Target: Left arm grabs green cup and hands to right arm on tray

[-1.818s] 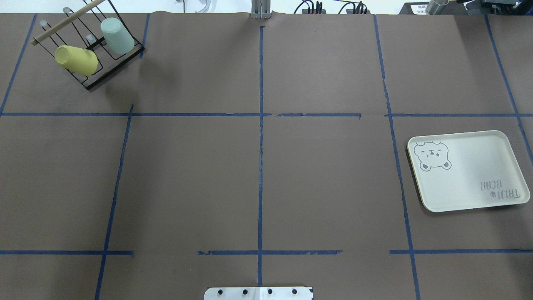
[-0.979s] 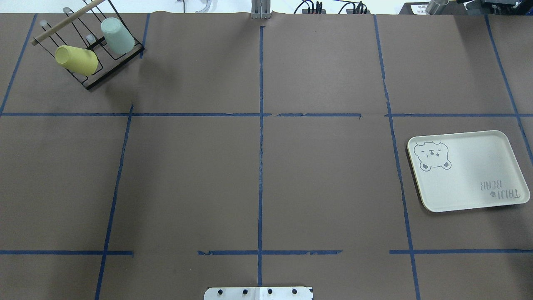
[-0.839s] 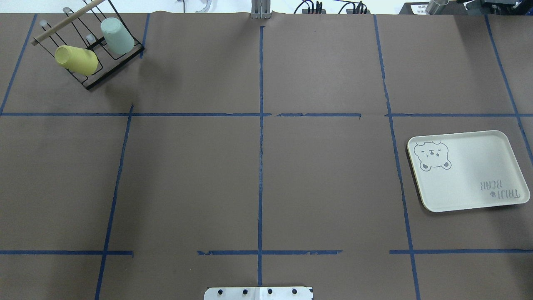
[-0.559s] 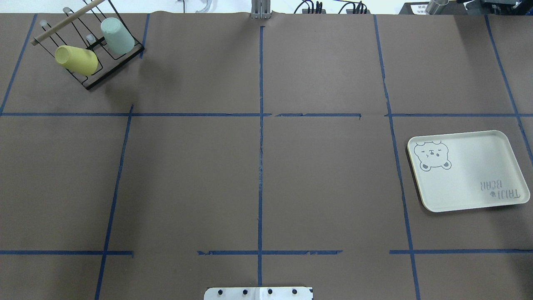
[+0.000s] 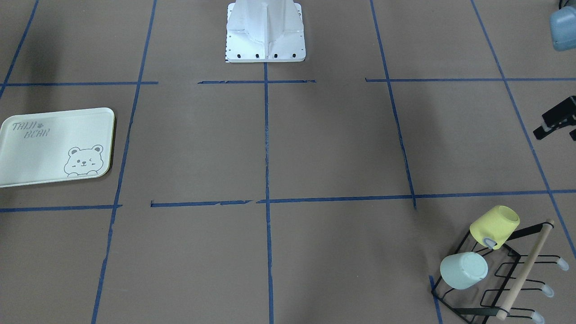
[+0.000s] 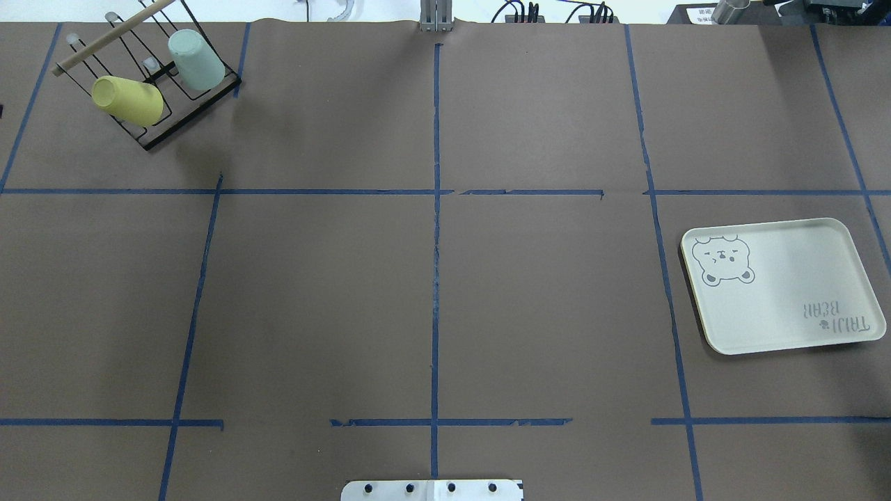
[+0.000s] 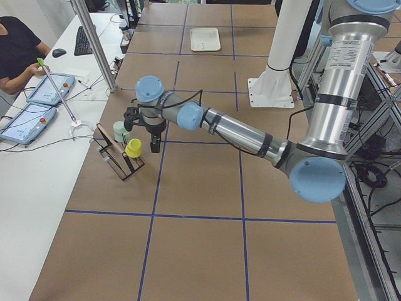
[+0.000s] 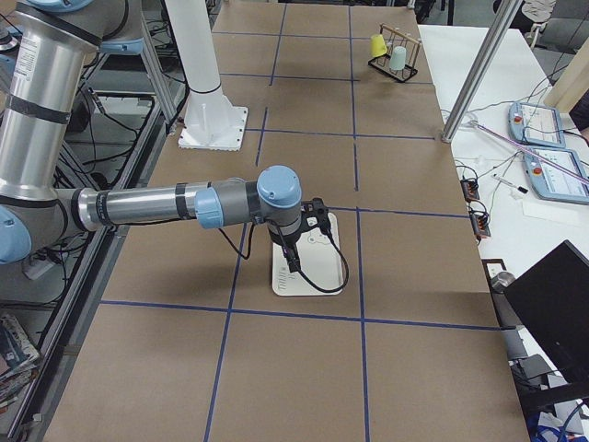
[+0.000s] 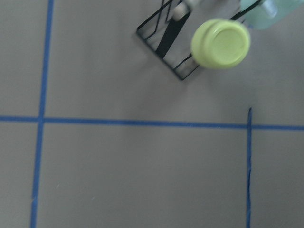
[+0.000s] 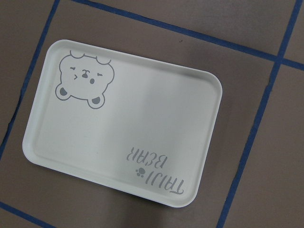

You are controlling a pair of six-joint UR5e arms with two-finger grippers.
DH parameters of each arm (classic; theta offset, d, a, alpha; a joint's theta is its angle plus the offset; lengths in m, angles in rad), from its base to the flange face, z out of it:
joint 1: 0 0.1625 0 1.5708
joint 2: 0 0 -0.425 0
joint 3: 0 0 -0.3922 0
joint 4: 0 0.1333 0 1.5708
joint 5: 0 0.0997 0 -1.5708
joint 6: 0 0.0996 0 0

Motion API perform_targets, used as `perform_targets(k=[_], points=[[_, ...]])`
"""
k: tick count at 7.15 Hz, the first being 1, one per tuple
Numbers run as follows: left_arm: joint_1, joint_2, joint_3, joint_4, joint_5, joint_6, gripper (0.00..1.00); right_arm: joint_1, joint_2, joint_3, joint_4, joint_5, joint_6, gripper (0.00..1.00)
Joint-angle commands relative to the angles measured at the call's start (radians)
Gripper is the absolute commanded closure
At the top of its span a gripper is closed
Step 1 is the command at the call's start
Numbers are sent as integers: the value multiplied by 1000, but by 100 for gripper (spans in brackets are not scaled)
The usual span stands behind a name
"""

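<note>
The green cup (image 6: 196, 60) hangs upside down and tilted on a peg of a black wire rack (image 6: 154, 139) at the far left corner. It also shows in the front view (image 5: 463, 270) and at the top edge of the left wrist view (image 9: 266, 12). My left gripper (image 5: 540, 126) hovers beside the rack (image 7: 143, 135), apart from the cup, with its fingers apart and empty. The tray (image 6: 786, 306) lies empty at the right. My right gripper (image 8: 294, 249) hangs over the tray (image 10: 142, 128); I cannot tell whether it is open.
A yellow cup (image 6: 128, 100) hangs on the same rack beside the green one, nearer the left gripper (image 9: 221, 43). A wooden dowel (image 5: 524, 270) tops the rack. The robot's white base (image 5: 265, 31) stands at the near middle edge. Blue tape lines grid the brown table.
A dark sliver of the left gripper has come in at the overhead view's left edge. The cups, rack and tray have not moved.
</note>
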Motion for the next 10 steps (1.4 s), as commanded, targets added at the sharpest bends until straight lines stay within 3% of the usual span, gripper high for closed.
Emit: perform_targets(k=[1,3,4,5,7,10], points=[[112,-242,210,-2,136,-28,0,-34,24,-4,1,0,7,0],[187,-473,446,-17,193,-138,0,-59,36,-10,4,0,7,0],[198,-541,549,-35,295,-131,0,-61,36,-10,6,0,7,0],[200,-545,628,-134,315,-129,0,-62,36,-10,6,1,7,0],[201,-600,774,-186,316,-99,0,-64,36,-10,6,3,7,0],[214,-606,806,-203,315,-103,0,-68,36,-12,6,3,7,0]])
